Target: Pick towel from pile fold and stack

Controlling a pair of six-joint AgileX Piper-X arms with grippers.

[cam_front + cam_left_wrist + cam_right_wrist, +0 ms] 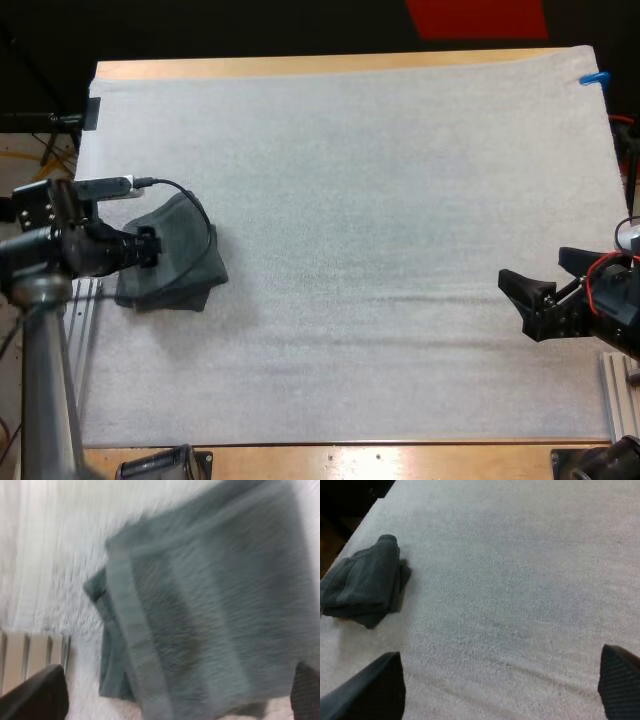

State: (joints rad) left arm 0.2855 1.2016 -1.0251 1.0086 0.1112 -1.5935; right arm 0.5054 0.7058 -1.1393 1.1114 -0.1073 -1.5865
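Note:
A folded stack of dark grey-green towels (180,262) lies at the left side of the white mat (350,200). My left gripper (150,246) hovers at the stack's left edge, open. In the left wrist view its fingers (37,695) stand wide apart above the towel (210,605), which has a banded hem running along one side. My right gripper (535,268) is open near the mat's right edge, far from the stack. In the right wrist view its gripper (500,667) has bare mat between the fingers, and the towel stack (365,582) lies far off across the mat.
A metal rail (85,310) runs along the mat's left edge beside the stack, and another rail (618,395) sits at the right edge. The wooden table edge (350,455) borders the mat in front.

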